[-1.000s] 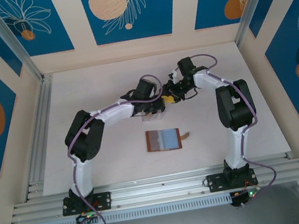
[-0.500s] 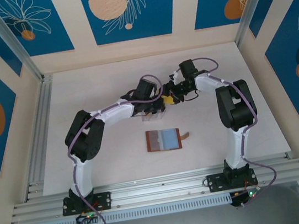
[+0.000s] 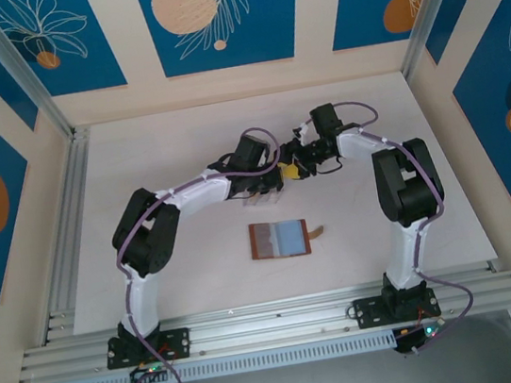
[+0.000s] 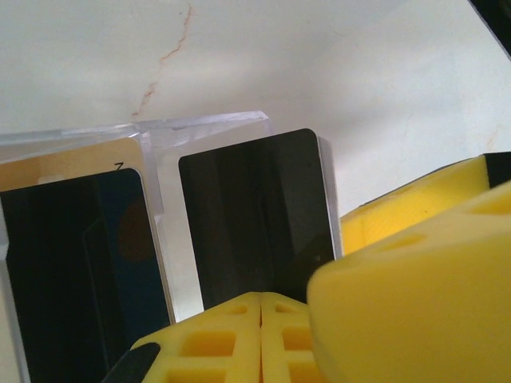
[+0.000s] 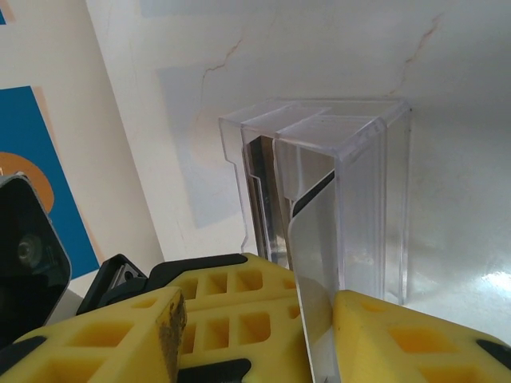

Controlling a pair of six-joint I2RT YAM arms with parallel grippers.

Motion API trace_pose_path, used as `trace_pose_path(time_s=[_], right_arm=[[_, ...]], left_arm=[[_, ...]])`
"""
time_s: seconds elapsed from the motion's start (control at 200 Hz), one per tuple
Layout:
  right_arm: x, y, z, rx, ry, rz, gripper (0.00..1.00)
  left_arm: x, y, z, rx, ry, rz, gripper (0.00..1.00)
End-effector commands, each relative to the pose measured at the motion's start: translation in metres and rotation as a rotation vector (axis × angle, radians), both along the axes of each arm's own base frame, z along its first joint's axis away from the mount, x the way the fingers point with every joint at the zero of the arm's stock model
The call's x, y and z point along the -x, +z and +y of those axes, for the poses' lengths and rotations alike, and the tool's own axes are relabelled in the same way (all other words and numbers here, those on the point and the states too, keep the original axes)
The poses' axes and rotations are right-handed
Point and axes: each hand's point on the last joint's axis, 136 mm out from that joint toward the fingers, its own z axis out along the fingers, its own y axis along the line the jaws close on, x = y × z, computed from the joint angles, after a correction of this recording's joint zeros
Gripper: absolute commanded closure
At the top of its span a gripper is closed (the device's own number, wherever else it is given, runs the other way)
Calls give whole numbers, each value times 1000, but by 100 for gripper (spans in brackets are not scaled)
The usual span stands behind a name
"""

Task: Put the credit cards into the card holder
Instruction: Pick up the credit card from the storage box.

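Brown leather lies nearest: the card holder (image 3: pixel 279 239) rests open and flat on the pale worktop (image 3: pixel 191 277) between the two arms. Its blue-grey lining faces up, its long axis runs left to right, and a small tab (image 3: pixel 316 231) sticks out at its right end. I see no card in it.

Just beyond it, both tools meet at a clear plastic box (image 3: pixel 262 200), which stands upright and keeps the credit cards on edge. The left tool (image 4: pixel 261 335) has its yellow pads pressed together with nothing seen between them, close against the box. Its wrist view shows two compartments. The right one holds a glossy black card (image 4: pixel 255 215) with rounded corners, and the left holds another black card (image 4: pixel 72 279) with a tan card (image 4: pixel 72 163) behind it.

The right tool (image 5: pixel 315 319) comes in from the right. A thin, stiff card (image 5: pixel 311 255) stands between its yellow, grid-pocketed pads, partly out of the box. The pads stand well apart, with only one of them near the card, so they do not pinch it.

The coming move, I judge, turns on one relation: the holder lies toward the near edge from the right tool. A lifted card must therefore travel nearward and turn from upright to flat, long side along the lining. Smooth plastic may slip on the way
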Motion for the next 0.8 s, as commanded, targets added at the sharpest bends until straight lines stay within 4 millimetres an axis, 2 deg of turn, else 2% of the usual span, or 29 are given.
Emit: trace_pose_path(time_s=[0.0,0.435,0.66,0.795], right_arm=[[37,32,18,-134,97,81,47],[38,38,16,-137,90,86,48],[37,37,13,-99,81,70,58],[36,33,10,-58,72,63,68]], left_arm=[[21,-80,22,-173,13,124,93],[22,-83,23,-184,14,126,93],[21,-84,23,-186,13,126,93],[21,-83,23,-183,12,125,93]])
